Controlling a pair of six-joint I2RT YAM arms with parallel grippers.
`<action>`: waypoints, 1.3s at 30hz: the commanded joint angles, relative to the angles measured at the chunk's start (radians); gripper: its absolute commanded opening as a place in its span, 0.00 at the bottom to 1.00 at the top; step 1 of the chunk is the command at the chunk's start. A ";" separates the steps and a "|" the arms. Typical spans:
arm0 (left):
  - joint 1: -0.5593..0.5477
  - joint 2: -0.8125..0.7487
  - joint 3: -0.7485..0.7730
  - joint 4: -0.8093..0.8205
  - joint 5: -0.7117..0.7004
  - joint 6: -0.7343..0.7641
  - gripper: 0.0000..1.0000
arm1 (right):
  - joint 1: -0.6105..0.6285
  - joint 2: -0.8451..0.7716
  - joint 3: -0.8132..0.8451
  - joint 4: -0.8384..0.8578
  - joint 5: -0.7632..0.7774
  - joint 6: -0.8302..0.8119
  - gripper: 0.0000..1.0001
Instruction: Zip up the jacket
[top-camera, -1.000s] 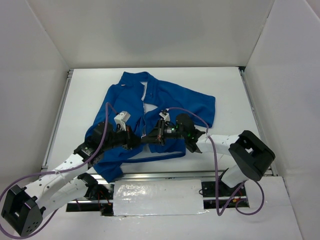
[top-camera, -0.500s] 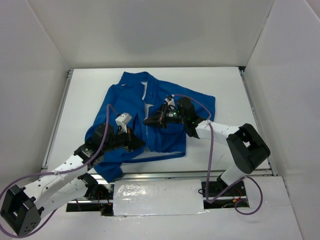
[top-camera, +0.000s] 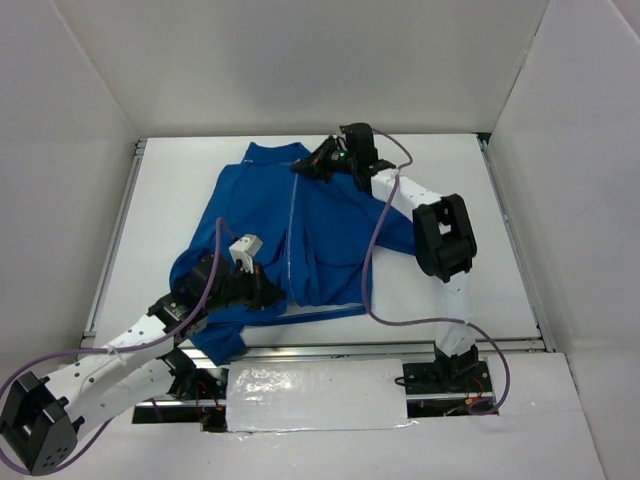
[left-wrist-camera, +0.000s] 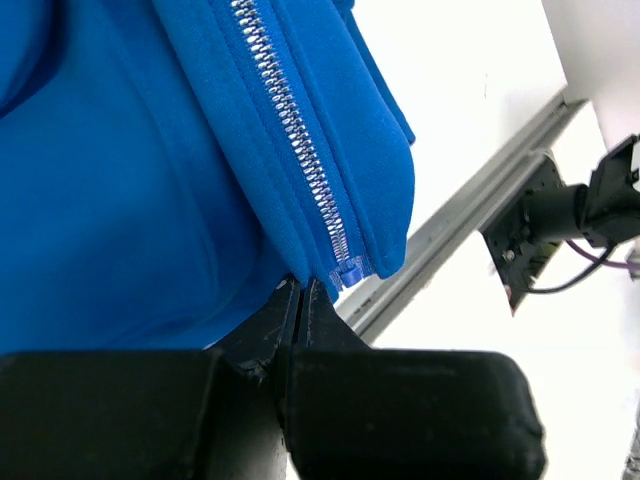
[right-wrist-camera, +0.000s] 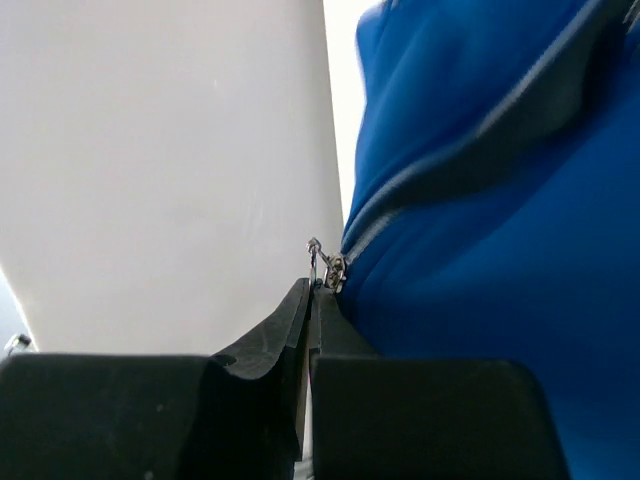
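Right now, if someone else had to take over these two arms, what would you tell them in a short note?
Left gripper: shut on the jacket, pinching its bottom edge at the lower end of the zipper.
Right gripper: shut on the zipper pull, up at the collar.
The jacket lies spread on the table.
Done: the zipper looks closed from bottom edge to collar.
Left: probably only to open both grippers and draw the arms back.
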 joint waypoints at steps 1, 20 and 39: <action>-0.028 -0.020 -0.011 -0.059 0.003 -0.007 0.00 | -0.087 0.101 0.260 -0.111 0.068 -0.085 0.00; -0.046 -0.084 -0.131 -0.222 -0.474 -0.197 0.00 | -0.288 -0.001 0.769 -0.179 -0.153 -0.162 0.00; -0.069 -0.242 -0.116 -0.477 -0.712 -0.444 0.00 | -0.435 -0.151 0.623 -0.258 -0.044 -0.062 0.00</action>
